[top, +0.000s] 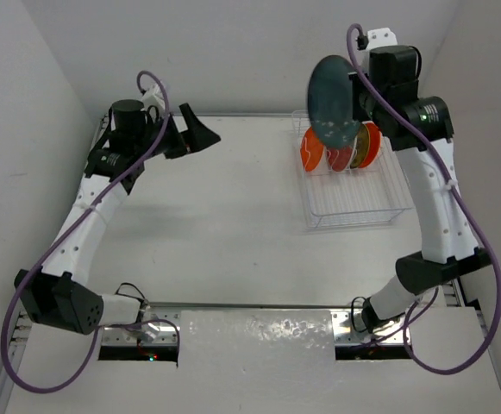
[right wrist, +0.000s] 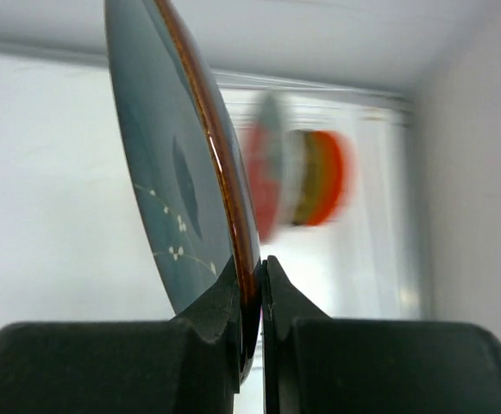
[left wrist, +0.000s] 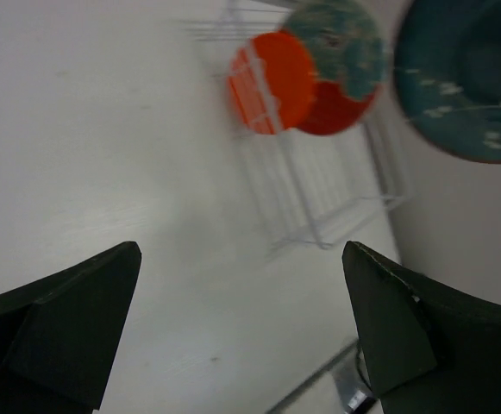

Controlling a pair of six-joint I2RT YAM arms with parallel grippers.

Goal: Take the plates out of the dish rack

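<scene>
My right gripper (top: 353,102) is shut on the rim of the large teal plate (top: 332,99), which hangs upright in the air above the white wire dish rack (top: 353,211). In the right wrist view both fingers (right wrist: 224,306) pinch the teal plate (right wrist: 159,164) edge-on. Four plates stay standing in the rack: an orange one (top: 311,151), a red one (top: 341,156), an olive-yellow one and another orange-red one. My left gripper (top: 194,134) is open and empty, raised over the table's far left; its view shows the orange plate (left wrist: 272,82), the mottled red plate (left wrist: 341,73) and the teal plate (left wrist: 466,73).
White walls close in the table at the back and on both sides. The rack's front half (top: 358,203) holds no plates. A bright panel (top: 254,341) lies between the two arm bases at the near edge.
</scene>
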